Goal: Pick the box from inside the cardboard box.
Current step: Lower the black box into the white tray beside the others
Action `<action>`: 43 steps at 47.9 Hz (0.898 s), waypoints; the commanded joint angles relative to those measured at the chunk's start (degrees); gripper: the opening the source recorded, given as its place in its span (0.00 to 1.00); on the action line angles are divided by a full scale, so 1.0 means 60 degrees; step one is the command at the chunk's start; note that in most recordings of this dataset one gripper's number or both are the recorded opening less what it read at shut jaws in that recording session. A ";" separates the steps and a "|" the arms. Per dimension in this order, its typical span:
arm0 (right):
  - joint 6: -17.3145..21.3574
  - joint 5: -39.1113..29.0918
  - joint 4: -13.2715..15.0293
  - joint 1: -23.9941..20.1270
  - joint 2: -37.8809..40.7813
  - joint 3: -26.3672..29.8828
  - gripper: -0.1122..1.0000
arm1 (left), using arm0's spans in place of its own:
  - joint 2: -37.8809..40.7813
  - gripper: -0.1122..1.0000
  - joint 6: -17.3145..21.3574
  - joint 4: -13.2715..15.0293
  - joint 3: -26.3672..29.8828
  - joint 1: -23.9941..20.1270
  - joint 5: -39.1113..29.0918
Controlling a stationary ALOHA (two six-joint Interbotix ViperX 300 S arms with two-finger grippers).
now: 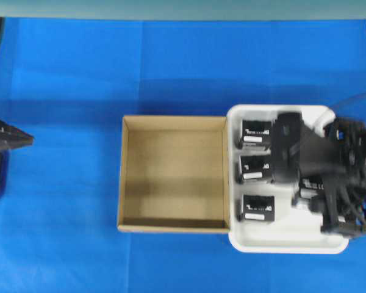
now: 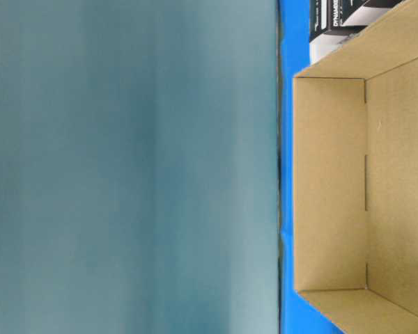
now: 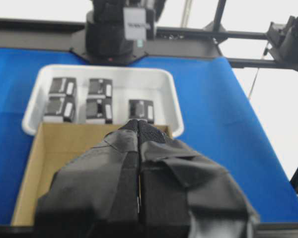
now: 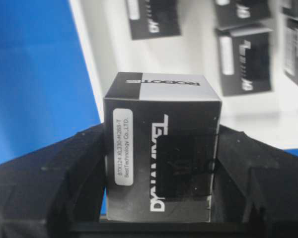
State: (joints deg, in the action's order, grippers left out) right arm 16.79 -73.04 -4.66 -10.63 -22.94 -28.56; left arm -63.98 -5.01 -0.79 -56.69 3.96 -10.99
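The brown cardboard box lies in the middle of the blue table, and its inside shows bare in the overhead view and the table-level view. My right gripper is shut on a black box with white lettering and a white label strip, held above the white tray. In the overhead view the right gripper hangs over the tray's right half. My left gripper is shut and empty, its jaws pressed together, at the far left, apart from the cardboard box.
The white plastic tray touches the cardboard box's right wall. Black boxes lie in it; another is partly hidden under the right arm. The left wrist view shows several boxes in the tray.
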 commanded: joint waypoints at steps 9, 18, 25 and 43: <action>-0.0029 0.2051 -0.0029 -0.0381 -0.0132 -0.2065 0.66 | 0.0176 0.04 -0.0015 -0.0015 0.0234 0.0029 0.0044; -0.0059 0.3457 -0.0029 -0.0410 -0.0088 -0.2959 0.66 | 0.0190 0.04 -0.0015 -0.0015 0.0234 0.0029 0.0059; -0.0117 0.4263 -0.0015 -0.0498 0.0000 -0.3516 0.66 | 0.0205 0.04 -0.0029 -0.0015 0.0220 0.0029 0.0059; -0.0176 0.6050 0.0059 -0.0513 0.0703 -0.4277 0.66 | 0.0249 0.04 -0.0029 -0.0015 0.0220 0.0029 0.0059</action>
State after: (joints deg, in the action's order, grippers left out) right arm 15.82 -37.79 -4.48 -13.62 -20.04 -54.14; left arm -63.11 -5.10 -0.70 -56.69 4.04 -10.99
